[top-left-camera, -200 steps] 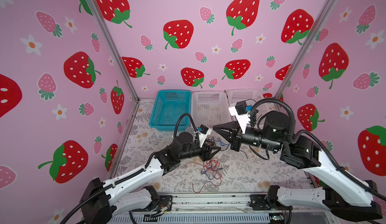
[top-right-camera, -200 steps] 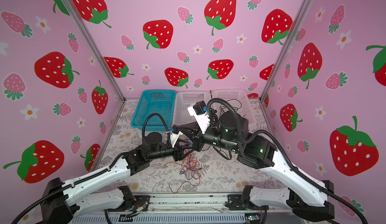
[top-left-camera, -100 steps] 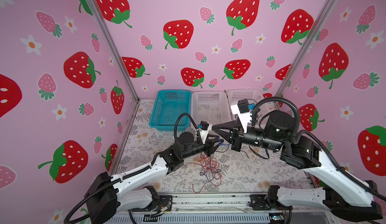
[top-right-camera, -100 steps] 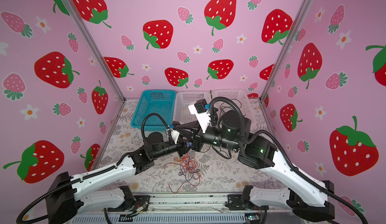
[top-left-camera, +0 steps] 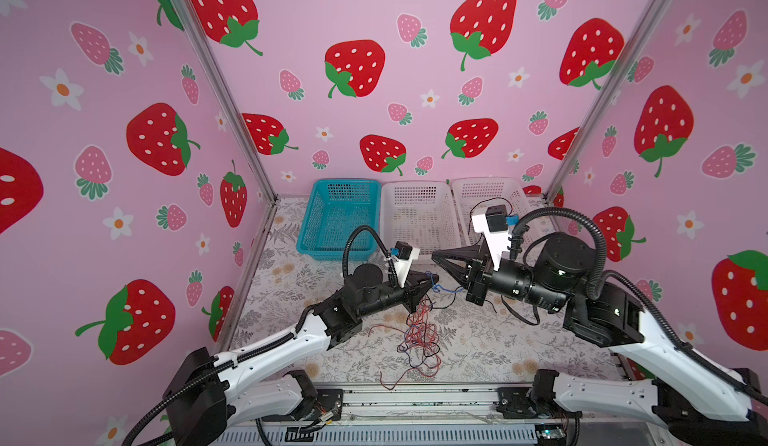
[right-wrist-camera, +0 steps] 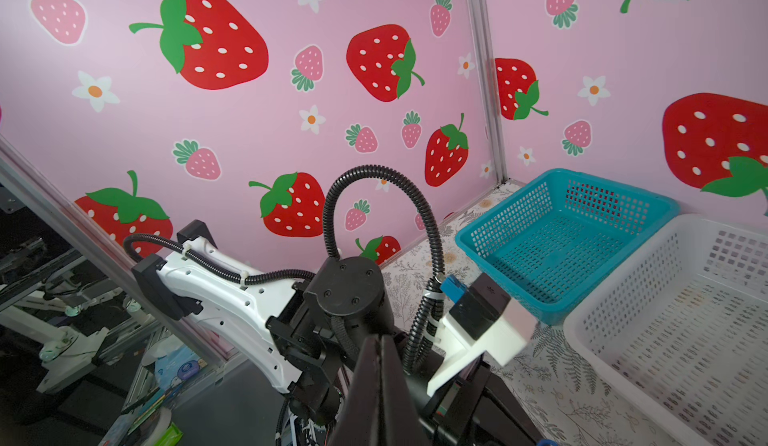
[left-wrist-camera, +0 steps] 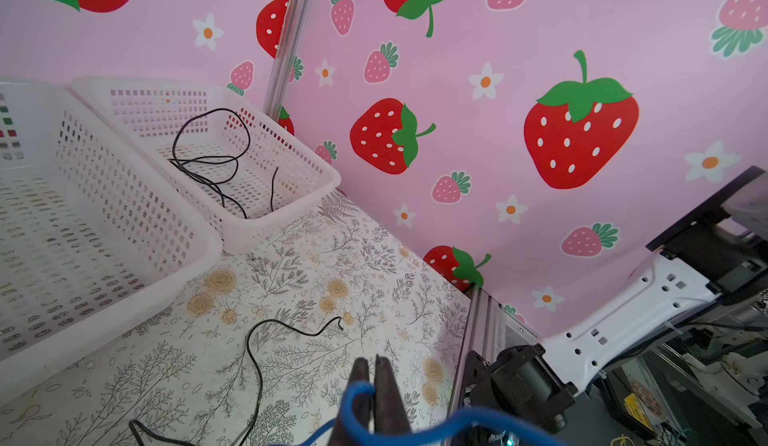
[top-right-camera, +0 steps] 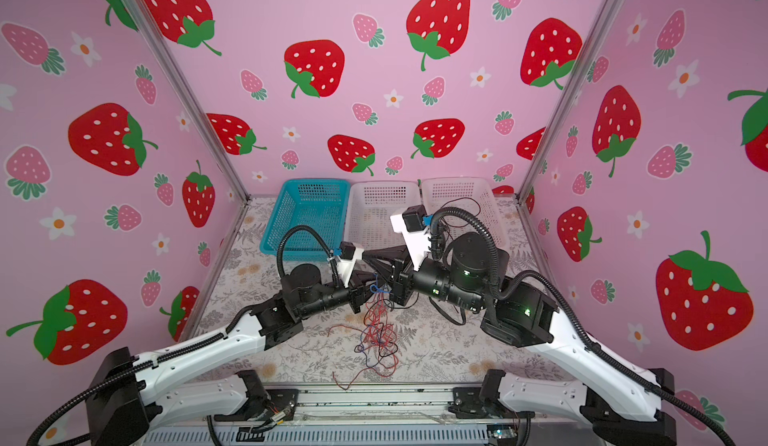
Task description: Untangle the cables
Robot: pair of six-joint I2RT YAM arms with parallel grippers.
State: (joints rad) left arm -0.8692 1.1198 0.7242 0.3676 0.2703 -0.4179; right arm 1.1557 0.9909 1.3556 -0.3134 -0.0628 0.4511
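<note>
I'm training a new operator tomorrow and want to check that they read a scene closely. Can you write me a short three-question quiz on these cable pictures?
1. True or false: a black cable lies in the white basket at the right end of the row.
2. Pick one: the left tool is shut on a pinched cable. Its colour is A red, B blue, C black.
3. Short answer: what colour are most strands of the tangle on the table?

Key: 1 true; 2 B; 3 red.
</note>
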